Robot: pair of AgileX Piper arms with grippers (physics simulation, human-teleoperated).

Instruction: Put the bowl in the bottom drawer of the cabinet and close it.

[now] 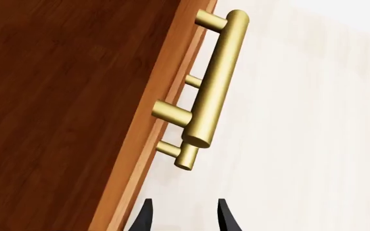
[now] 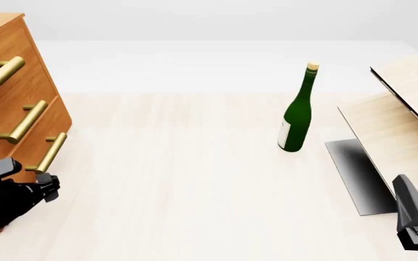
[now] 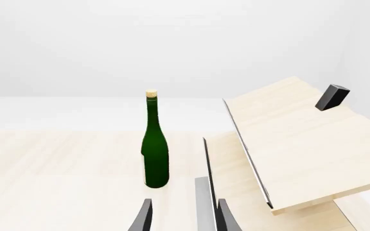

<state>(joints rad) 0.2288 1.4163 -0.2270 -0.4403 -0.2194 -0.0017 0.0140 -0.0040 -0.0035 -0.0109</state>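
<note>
The bowl is out of view in every frame. The orange-brown cabinet (image 2: 6, 49) stands at the far left, its three drawers all shut. The bottom drawer (image 2: 20, 157) carries a brass bar handle (image 2: 50, 153). My left gripper (image 2: 49, 186) hovers just below and in front of that handle, open and empty. In the left wrist view the cabinet front (image 1: 63, 110) and a brass handle (image 1: 216, 79) fill the frame just beyond the open left gripper (image 1: 185, 217). My right gripper (image 2: 404, 187) waits at the near right, open and empty, its fingertips (image 3: 145, 215) apart.
A green wine bottle (image 2: 296, 117) with a cork stands upright right of centre, also seen as the bottle (image 3: 154, 147) ahead of the right gripper. A pale slanted wooden structure (image 2: 405, 103) with a dark grey base (image 2: 354, 174) occupies the right side.
</note>
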